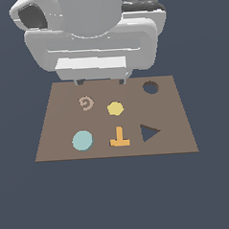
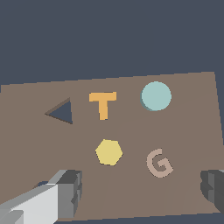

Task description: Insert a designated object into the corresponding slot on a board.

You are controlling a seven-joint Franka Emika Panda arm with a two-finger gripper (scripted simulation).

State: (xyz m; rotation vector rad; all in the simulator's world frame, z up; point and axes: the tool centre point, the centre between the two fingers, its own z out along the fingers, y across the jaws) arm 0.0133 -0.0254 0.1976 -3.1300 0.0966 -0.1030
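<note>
My body: glossy white-grey shell, rounded blocky hand housing (image 1: 90, 46) with a dark oval recess at one shoulder and a dark band along the far top edge. Gripper (image 1: 100, 81): two short grey fingertips (image 1: 79, 82) under it. Wrist view: fingers (image 2: 65, 192) white-grey with dark grey ribbed pads.

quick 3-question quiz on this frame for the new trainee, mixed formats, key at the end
1. True or false: the flat round pale teal-blue disc already sits in the small dark circular hole.
2. Multiple choice: in the exterior view, what lies directly between the disc and the dark triangular hole on the flat brown rectangular board? A) yellow hexagon B) orange T-shaped piece C) tan spiral mark
3. Fill in: the gripper is ____ and holds nothing.

Key: 1 false; 2 B; 3 open
</note>
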